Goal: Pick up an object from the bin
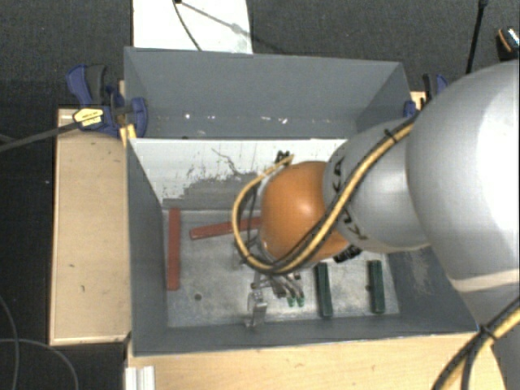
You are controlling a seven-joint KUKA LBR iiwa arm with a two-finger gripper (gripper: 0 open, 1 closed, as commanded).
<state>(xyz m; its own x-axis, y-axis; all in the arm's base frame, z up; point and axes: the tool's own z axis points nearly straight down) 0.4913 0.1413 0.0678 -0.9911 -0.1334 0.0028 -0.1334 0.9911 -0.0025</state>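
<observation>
Grey bin (150,242), near-middle floor: end effector (258,305) set low, spread or pressed together cannot be told, just left of a short green piece (294,298), judged the likeliest pick as nearest; green bar (324,289) right, red strip (173,250) well left, both lying flat.

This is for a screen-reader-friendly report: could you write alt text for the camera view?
The robot arm's gripper hangs low over the front middle of a grey metal bin. Two red-brown sticks lie toward the view's left, and two dark green sticks toward its right.
</observation>
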